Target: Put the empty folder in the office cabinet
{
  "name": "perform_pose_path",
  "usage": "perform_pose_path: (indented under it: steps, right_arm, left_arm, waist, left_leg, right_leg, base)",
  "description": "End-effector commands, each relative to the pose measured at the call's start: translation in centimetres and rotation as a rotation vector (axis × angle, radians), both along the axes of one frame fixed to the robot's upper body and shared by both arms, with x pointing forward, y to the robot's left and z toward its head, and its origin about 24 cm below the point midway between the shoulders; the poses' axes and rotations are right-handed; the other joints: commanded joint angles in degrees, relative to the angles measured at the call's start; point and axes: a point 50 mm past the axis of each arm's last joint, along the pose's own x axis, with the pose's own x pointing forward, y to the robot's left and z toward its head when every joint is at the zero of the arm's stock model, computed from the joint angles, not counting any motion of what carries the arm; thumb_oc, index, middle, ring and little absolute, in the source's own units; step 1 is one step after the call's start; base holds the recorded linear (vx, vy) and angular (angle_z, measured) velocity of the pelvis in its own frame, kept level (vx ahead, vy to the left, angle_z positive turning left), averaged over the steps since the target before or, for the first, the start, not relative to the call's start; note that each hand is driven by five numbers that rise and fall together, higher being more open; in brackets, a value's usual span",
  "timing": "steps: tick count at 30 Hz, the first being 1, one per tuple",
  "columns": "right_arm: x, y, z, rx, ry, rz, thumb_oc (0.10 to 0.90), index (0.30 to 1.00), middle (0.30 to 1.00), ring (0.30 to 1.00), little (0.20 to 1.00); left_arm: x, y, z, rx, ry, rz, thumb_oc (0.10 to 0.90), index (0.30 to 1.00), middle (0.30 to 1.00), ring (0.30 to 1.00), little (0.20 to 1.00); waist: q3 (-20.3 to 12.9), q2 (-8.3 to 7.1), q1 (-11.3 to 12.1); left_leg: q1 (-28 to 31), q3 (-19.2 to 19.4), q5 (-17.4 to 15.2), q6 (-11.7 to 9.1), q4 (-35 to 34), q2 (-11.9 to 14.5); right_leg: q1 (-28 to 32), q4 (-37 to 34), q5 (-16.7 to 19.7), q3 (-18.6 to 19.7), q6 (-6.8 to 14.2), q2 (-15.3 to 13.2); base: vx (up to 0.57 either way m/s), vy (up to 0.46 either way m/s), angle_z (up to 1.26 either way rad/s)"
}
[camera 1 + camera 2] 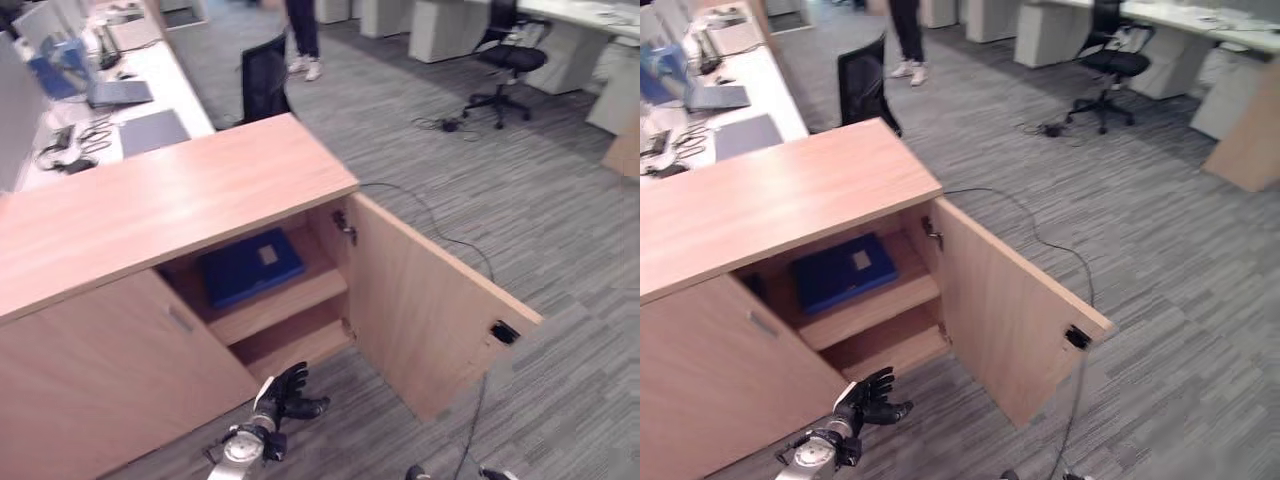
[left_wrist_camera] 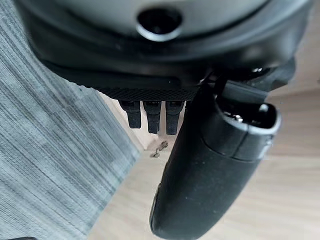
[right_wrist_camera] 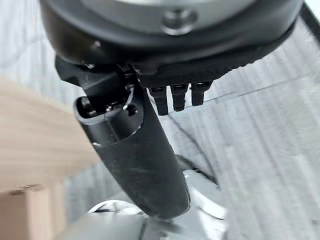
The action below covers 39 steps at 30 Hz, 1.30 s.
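A blue folder (image 1: pixel 250 266) lies flat on the upper shelf inside the wooden office cabinet (image 1: pixel 150 205). The cabinet's right door (image 1: pixel 420 310) stands wide open; its left door is closed. My left hand (image 1: pixel 288 392) hovers low in front of the open compartment, below the bottom shelf, with fingers spread and nothing in it. In the left wrist view the left hand (image 2: pixel 200 170) shows straight fingers and a free thumb over the wood. My right hand (image 3: pixel 135 160) hangs over the grey carpet beside the door, fingers straight and holding nothing.
A black office chair (image 1: pixel 507 55) stands at the far right by white desks. A person's legs (image 1: pixel 303 40) show at the back. A dark chair (image 1: pixel 263 80) sits behind the cabinet. A white desk (image 1: pixel 165 85) with laptops runs along the left.
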Motion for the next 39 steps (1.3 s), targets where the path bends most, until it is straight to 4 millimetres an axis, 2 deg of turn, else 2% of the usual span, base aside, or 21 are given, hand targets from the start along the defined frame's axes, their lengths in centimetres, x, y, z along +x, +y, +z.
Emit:
perform_pose_path:
  steps: [1, 2, 7, 8, 9, 11, 13, 14, 16, 18, 19, 21, 23, 24, 25, 26, 28, 30, 32, 36, 39]
  right_arm:
    - [3.4, 0.9, 0.5, 0.026, -0.11, -0.015, 0.8, 0.9, 0.9, 0.9, 0.9]
    - [3.4, 0.1, 0.8, 0.012, -0.115, -0.032, 0.8, 0.9, 0.9, 0.9, 0.9]
    - [3.4, -0.9, 1.1, -0.011, -0.121, -0.05, 0.8, 0.9, 0.9, 0.9, 0.9]
    - [3.2, -1.6, 1.3, -0.022, -0.124, -0.063, 0.8, 0.9, 0.9, 0.9, 0.9]
    - [3.2, -1.6, 1.3, -0.021, -0.124, -0.061, 0.8, 0.9, 0.9, 0.9, 0.9]
    - [3.1, -2.0, 1.5, -0.023, -0.138, -0.084, 0.8, 0.9, 0.9, 0.9, 0.9]
    - [3.7, -2.7, 2.0, -0.032, -0.18, -0.112, 0.8, 0.9, 0.9, 0.9, 0.9]
    - [4.8, -3.6, 2.9, -0.046, -0.241, -0.137, 0.8, 0.9, 0.9, 0.9, 0.9]
    - [6.4, -4.2, 4.0, -0.056, -0.314, -0.135, 0.8, 0.9, 0.9, 0.9, 0.9]
    - [11.0, -6.6, 7.9, -0.126, -0.498, -0.117, 0.8, 0.9, 0.9, 0.9, 0.9]
    - [11.0, -6.6, 8.0, -0.126, -0.499, -0.117, 0.8, 0.9, 0.9, 0.9, 0.9]
    - [13.5, -7.0, 10.3, -0.147, -0.604, -0.083, 0.8, 0.9, 0.9, 0.9, 0.9]
    - [17.8, -7.0, 14.4, -0.186, -0.768, -0.021, 0.8, 0.9, 0.9, 0.9, 0.9]
    - [18.6, -6.9, 15.2, -0.186, -0.801, -0.016, 0.8, 0.9, 0.9, 0.9, 0.9]
    - [21.4, -6.4, 18.2, -0.182, -0.917, -0.011, 0.8, 0.9, 0.9, 0.9, 0.9]
    - [21.5, -6.4, 18.3, -0.182, -0.918, -0.011, 0.8, 0.9, 0.9, 0.9, 0.9]
    - [23.7, -5.1, 20.6, -0.166, -1.003, 0.033, 0.8, 0.9, 0.9, 0.9, 0.9]
    - [24.2, -4.7, 21.1, -0.16, -1.021, 0.042, 0.8, 0.9, 0.9, 0.9, 0.9]
    - [25.7, -2.8, 22.5, -0.13, -1.07, 0.107, 0.8, 0.9, 0.9, 0.9, 0.9]
    - [26.6, -0.9, 23.0, -0.098, -1.096, 0.164, 0.8, 0.9, 0.9, 0.9, 0.9]
    - [27.2, 2.1, 23.0, -0.049, -1.114, 0.252, 0.8, 0.9, 0.9, 0.9, 0.9]
  left_arm:
    - [3.4, 2.2, 2.6, 0.095, -0.161, -0.021, 0.8, 0.9, 0.9, 0.9, 0.9]
    - [2.0, 2.1, 1.4, 0.115, -0.089, -0.045, 0.8, 0.9, 0.9, 0.9, 0.9]
    - [-0.3, 2.2, -0.4, 0.155, 0.021, -0.074, 0.8, 0.9, 0.9, 0.9, 0.9]
    - [-1.6, 2.7, -1.3, 0.179, 0.089, -0.071, 0.8, 0.9, 0.9, 0.9, 0.9]
    - [-1.6, 2.7, -1.3, 0.179, 0.089, -0.069, 0.8, 0.9, 0.9, 0.9, 0.9]
    - [-2.4, 3.2, -1.8, 0.195, 0.129, -0.047, 0.8, 0.9, 0.9, 0.9, 0.9]
    - [-3.5, 3.8, -2.3, 0.203, 0.171, -0.009, 0.8, 0.9, 0.9, 0.9, 0.9]
    - [-4.2, 3.7, -2.6, 0.207, 0.191, -0.01, 0.8, 0.9, 0.9, 0.9, 0.9]
    - [-4.5, 3.2, -2.7, 0.205, 0.188, -0.019, 0.8, 0.9, 0.9, 0.9, 0.9]
    - [-6.0, 2.5, -3.2, 0.208, 0.221, -0.108, 0.8, 0.9, 0.9, 0.9, 0.9]
    - [-6.0, 2.5, -3.1, 0.208, 0.22, -0.108, 0.8, 0.9, 0.9, 0.9, 0.9]
    - [-5.9, 2.6, -3.0, 0.22, 0.215, -0.14, 0.8, 0.9, 0.9, 0.9, 0.9]
    - [-5.6, 2.8, -2.9, 0.229, 0.209, -0.143, 0.8, 0.9, 0.9, 0.9, 0.9]
    - [-5.4, 2.8, -2.9, 0.231, 0.208, -0.14, 0.8, 0.9, 0.9, 0.9, 0.9]
    - [-5.3, 2.9, -2.9, 0.237, 0.212, -0.151, 0.8, 0.9, 0.9, 0.9, 0.9]
    - [-5.3, 2.9, -2.8, 0.237, 0.211, -0.15, 0.8, 0.9, 0.9, 0.9, 0.9]
    - [-5.4, 3.2, -2.9, 0.251, 0.225, -0.162, 0.8, 0.9, 0.9, 0.9, 0.9]
    - [-5.5, 3.3, -3.0, 0.257, 0.23, -0.165, 0.8, 0.9, 0.9, 0.9, 0.9]
    - [-5.9, 3.6, -3.1, 0.268, 0.252, -0.16, 0.8, 0.9, 0.9, 0.9, 0.9]
    - [-6.1, 4.0, -3.2, 0.283, 0.264, -0.156, 0.8, 0.9, 0.9, 0.9, 0.9]
    - [-6.2, 4.3, -3.2, 0.299, 0.274, -0.14, 0.8, 0.9, 0.9, 0.9, 0.9]
  waist:
    - [0.9, -1.97, 0.1]
    - [1.2, -1.0, -1.0]
    - [2.1, 0.58, -2.9]
    - [2.4, 0.69, -3.9]
    - [2.7, 0.86, -4.0]
    - [3.0, 0.72, -4.6]
    - [3.8, 0.42, -4.9]
    - [4.3, -0.23, -4.2]
    - [4.1, -0.44, -3.0]
    - [2.9, -1.15, -2.0]
    - [2.7, -1.0, -1.9]
    - [2.0, -0.96, -1.6]
    - [1.3, -1.4, -0.3]
    - [1.2, -1.62, 0.1]
    - [0.5, -2.63, 1.9]
    - [0.6, -2.64, 1.9]
    - [0.1, -3.56, 3.4]
    - [0.1, -3.77, 3.7]
    - [-0.2, -4.35, 4.9]
    - [-0.3, -4.79, 5.6]
    - [-0.2, -5.34, 6.9]
  left_leg:
    - [0.5, 2.1, 0.6, -0.5, 0.7, -1.7]
    - [0.9, 2.8, 1.3, -1.2, 1.8, -0.3]
    - [1.6, 4.5, 2.9, -2.9, 4.6, 2.6]
    - [1.7, 3.8, 3.3, -4.6, 6.6, 3.5]
    - [1.3, 5.1, 4.1, -3.9, 7.0, 4.2]
    - [0.9, 3.8, 5.3, -5.4, 9.5, 5.4]
    - [-0.6, 4.5, 7.7, -5.3, 13.4, 7.4]
    - [-2.5, 1.0, 7.4, -4.9, 15.5, 6.2]
    - [-4.3, -3.4, 3.8, -3.2, 11.8, 2.3]
    - [-2.4, -7.6, -1.0, -1.5, 5.7, -2.0]
    - [-2.7, -7.4, -0.8, -1.5, 5.6, -1.8]
    - [-1.5, -6.8, -0.4, -1.4, 3.4, -2.2]
    - [0.5, -7.0, -0.7, -0.9, 1.0, -3.4]
    - [0.8, -7.0, -0.8, -0.7, 0.6, -3.6]
    - [0.8, -7.5, -1.3, -0.2, 0.2, -4.1]
    - [0.8, -7.5, -1.3, -0.2, 0.2, -4.1]
    - [0.8, -8.2, -2.0, 0.4, -0.2, -4.8]
    - [0.7, -8.4, -2.2, 0.5, -0.2, -5.0]
    - [0.6, -8.9, -2.5, 0.8, -0.3, -5.3]
    - [0.5, -9.5, -2.8, 1.1, -0.4, -5.6]
    - [0.2, -10.3, -3.0, 1.4, -0.5, -5.7]
  right_leg:
    - [7.1, -3.4, -2.1, 1.8, 6.0, -4.9]
    - [7.7, -4.2, -3.1, 3.0, 5.2, -3.4]
    - [8.8, -5.7, -4.6, 5.2, 3.7, -0.8]
    - [10.0, -6.5, -6.3, 6.8, 3.3, -0.1]
    - [9.5, -6.2, -5.5, 6.0, 3.0, 0.3]
    - [10.8, -7.2, -7.0, 7.5, 2.5, 1.0]
    - [10.7, -7.2, -7.0, 7.8, 1.4, 2.1]
    - [10.9, -7.5, -7.4, 8.9, 1.0, 2.1]
    - [10.2, -7.2, -6.8, 10.7, 1.6, 1.5]
    - [9.1, -6.3, -5.6, 12.0, 3.2, 0.1]
    - [8.7, -6.3, -5.4, 12.2, 3.1, 0.3]
    - [8.8, -6.0, -5.1, 11.7, 3.5, 0.2]
    - [9.0, -5.4, -4.8, 11.8, 3.9, 0.0]
    - [9.1, -5.4, -4.7, 11.6, 4.1, -0.2]
    - [9.4, -5.3, -4.4, 11.1, 4.7, -0.7]
    - [9.4, -5.3, -4.4, 11.1, 4.7, -0.7]
    - [9.3, -5.2, -3.9, 10.6, 5.2, -1.3]
    - [9.2, -5.1, -3.9, 10.5, 5.3, -1.5]
    - [9.2, -5.0, -3.7, 10.0, 5.5, -1.7]
    - [9.1, -4.8, -3.6, 9.7, 5.7, -2.0]
    - [9.1, -5.1, -3.2, 9.0, 5.8, -2.4]
  base:
    - [0.0, -0.132, -0.32]
    - [0.0, -0.171, -0.34]
    - [0.02, -0.125, -0.35]
    - [0.03, -0.153, -0.22]
    - [0.03, -0.13, -0.29]
    - [0.04, -0.107, -0.36]
    - [0.0, -0.153, -0.34]
    - [-0.03, -0.119, -0.52]
    - [0.02, 0.006, -0.64]
    - [0.11, 0.113, -0.21]
    - [0.11, 0.067, -0.5]
    - [0.06, 0.068, -0.5]
    - [0.08, 0.118, 0.1]
    - [0.08, 0.164, 0.31]
    - [0.05, 0.112, 0.23]
    - [0.04, 0.128, 0.18]
    - [0.0, 0.093, 0.2]
    - [0.0, 0.065, 0.2]
    - [-0.01, 0.058, 0.19]
    - [-0.01, 0.038, 0.11]
    - [-0.02, 0.05, 0.05]
